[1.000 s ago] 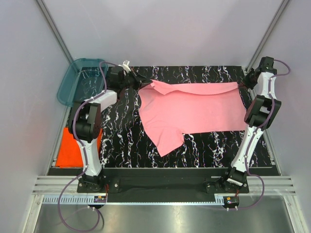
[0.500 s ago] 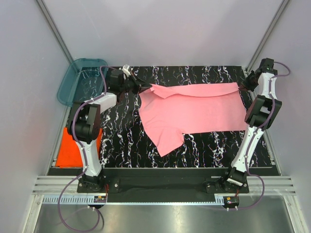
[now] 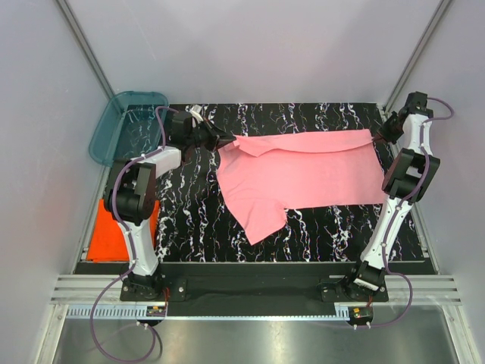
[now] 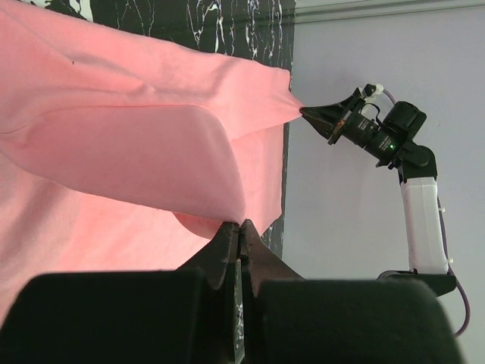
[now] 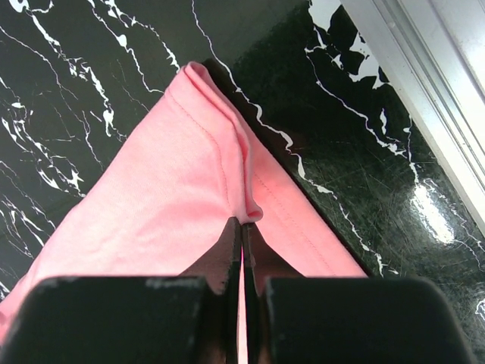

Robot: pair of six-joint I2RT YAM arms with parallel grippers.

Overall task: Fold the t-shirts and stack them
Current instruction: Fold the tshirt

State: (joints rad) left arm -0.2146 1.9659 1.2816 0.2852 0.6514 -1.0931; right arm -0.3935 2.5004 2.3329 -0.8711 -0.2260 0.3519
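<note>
Pink t-shirt [image 3: 303,171] lies spread on the black desk [image 3: 189,220], far edge stretched between left arm [image 3: 136,189] and right arm [image 3: 405,174], both reaching to the far side. Left end effector [image 3: 226,141] and right end effector [image 3: 377,135], each pressed together, pinch its far corners.

Left claw [image 4: 239,227], 6 o'clock, pinched on pink t-shirt [image 4: 121,152] fold; right claw [image 4: 305,112], 2 o'clock, pinching far corner.

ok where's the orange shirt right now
In the top view the orange-red t-shirt lies at the table's near left edge, just outside the left arm, with the teal tub beyond it.
</note>
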